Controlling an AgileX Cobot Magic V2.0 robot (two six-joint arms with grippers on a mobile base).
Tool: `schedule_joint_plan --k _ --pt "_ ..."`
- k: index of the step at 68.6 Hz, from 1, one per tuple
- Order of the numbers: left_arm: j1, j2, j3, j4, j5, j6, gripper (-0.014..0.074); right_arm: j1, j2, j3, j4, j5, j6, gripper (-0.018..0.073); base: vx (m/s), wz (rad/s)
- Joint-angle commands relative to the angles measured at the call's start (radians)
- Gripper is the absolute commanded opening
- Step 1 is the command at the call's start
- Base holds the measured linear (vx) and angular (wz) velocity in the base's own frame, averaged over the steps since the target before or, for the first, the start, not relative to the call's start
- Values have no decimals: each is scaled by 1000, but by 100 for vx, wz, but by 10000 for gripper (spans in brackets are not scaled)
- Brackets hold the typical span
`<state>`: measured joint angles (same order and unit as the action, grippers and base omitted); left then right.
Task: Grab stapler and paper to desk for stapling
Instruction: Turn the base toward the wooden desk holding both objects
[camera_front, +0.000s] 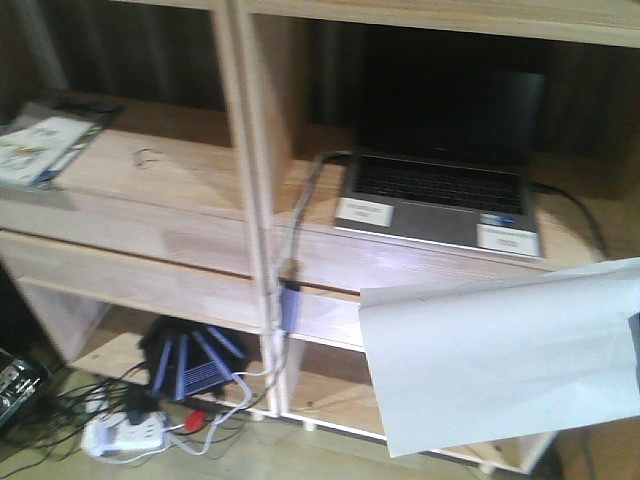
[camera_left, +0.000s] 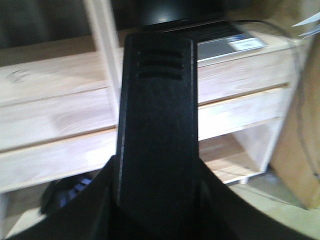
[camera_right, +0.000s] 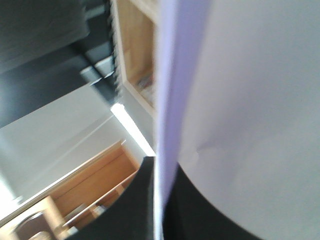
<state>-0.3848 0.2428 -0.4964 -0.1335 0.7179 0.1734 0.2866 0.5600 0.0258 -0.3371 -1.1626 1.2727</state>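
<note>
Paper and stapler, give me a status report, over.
Left gripper shut on stapler. Right gripper shut on paper, sheet in the air before the shelf unit. Desk not in view. Nothing seen blocking.

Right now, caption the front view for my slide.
A white paper sheet hangs in mid-air before a wooden shelf holding an open laptop, with a power strip on the floor below.

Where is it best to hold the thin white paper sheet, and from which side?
Pinch the thin white paper sheet at its right edge, from the right. It hangs floppy in mid-air before the light-wood shelf unit, so only an edge offers two faces to clamp.
</note>
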Motion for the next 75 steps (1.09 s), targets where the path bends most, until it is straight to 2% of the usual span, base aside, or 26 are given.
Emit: schedule_joint_plan --k 1,75 --pt "-3 8 -29 -12 -112 -2 -6 -1 6 24 14 -90 -14 -5 3 74" --pt "-3 8 -29 -12 -112 -2 -6 -1 6 24 14 -90 -14 -5 6 63"
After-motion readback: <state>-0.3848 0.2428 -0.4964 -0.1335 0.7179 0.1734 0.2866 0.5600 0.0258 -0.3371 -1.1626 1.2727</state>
